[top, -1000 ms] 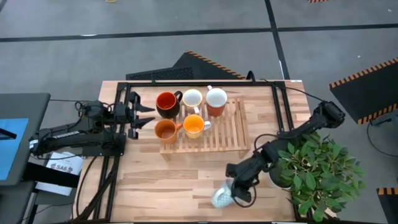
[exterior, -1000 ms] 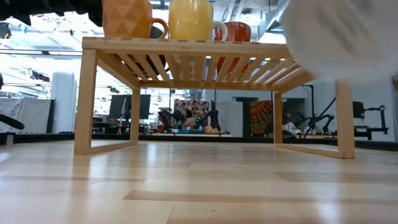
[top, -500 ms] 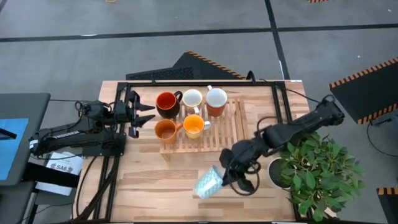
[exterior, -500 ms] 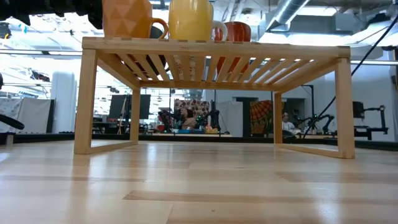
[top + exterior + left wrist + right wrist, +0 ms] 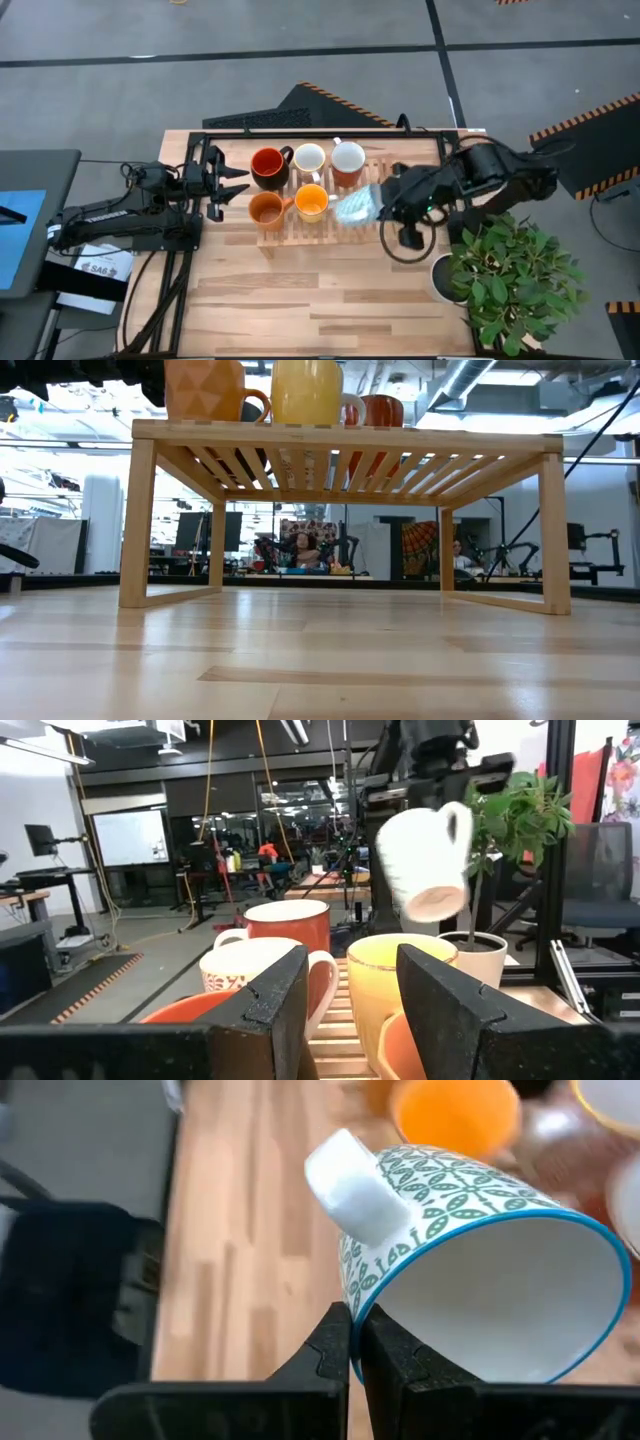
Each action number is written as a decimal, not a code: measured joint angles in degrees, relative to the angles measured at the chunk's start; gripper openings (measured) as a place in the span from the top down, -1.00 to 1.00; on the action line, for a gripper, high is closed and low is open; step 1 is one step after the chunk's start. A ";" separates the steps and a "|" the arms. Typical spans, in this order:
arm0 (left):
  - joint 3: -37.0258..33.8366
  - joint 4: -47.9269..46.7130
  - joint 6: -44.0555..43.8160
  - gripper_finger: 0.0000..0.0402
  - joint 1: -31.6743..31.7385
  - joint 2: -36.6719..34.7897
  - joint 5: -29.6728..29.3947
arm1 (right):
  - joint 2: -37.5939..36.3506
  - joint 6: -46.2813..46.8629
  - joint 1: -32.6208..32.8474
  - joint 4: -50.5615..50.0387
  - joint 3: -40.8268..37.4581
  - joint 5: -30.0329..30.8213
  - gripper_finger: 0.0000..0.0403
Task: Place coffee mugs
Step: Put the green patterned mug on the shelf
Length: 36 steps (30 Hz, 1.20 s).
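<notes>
From above, the wooden rack [image 5: 340, 215] sits in the middle of the table [image 5: 300, 310] with five mugs on it: the dark mug [image 5: 268, 165] with its red inside, a white mug [image 5: 309, 158] and a rust-sided mug [image 5: 348, 160] in the far row, two orange mugs [image 5: 266, 209] in the near row. The right gripper [image 5: 383, 205] hangs over the rack's right part, pinching a patterned mug [image 5: 356, 207] that is tipped on its side, just beside the yellower orange one. The left gripper [image 5: 232, 184] waits at the rack's left edge, fingers spread, holding nothing. A leafy plant [image 5: 515, 280] stands at the table's right corner.

Down at table level, the rack's slatted top shows at the upper edge, with an orange mug [image 5: 205, 390] and a yellow one [image 5: 306, 390] standing on it. Part of the left gripper shows at the top left edge.

On the left wrist camera, two dark fingers [image 5: 275, 1005] stand apart in front, the rack's mugs beyond, and the pale mug [image 5: 425, 865] is up in the air, tilted, handle uppermost.

On the right wrist camera, the fingers [image 5: 335, 1342] are pressed onto the blue-rimmed wall of the patterned mug [image 5: 460, 1260], handle pointing away, wood below.
</notes>
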 joint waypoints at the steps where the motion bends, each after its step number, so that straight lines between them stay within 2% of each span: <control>1: 0.00 -0.01 0.00 0.30 0.02 0.02 0.00 | 0.00 0.02 -0.73 -2.19 0.52 0.32 0.84; 6: 0.00 -0.02 -0.07 0.30 0.02 0.00 -0.02 | 0.23 1.60 -4.66 -10.27 0.71 0.52 0.84; 13: 0.00 -0.17 -0.13 0.30 0.01 0.02 -0.02 | 5.04 0.03 -7.98 -11.42 0.71 0.37 0.84; 23: 0.00 -0.94 -0.15 0.30 0.04 0.02 -1.36 | 11.87 -4.62 -8.51 -12.75 0.69 -1.38 0.84; 32: 0.00 -1.44 -0.15 0.30 0.02 0.02 -1.36 | 12.33 -6.34 -9.03 -12.55 0.71 -1.34 0.84; 36: 0.00 -1.43 -0.15 0.30 0.02 0.02 -1.34 | 12.35 -6.60 -9.13 -12.27 0.69 -1.29 0.69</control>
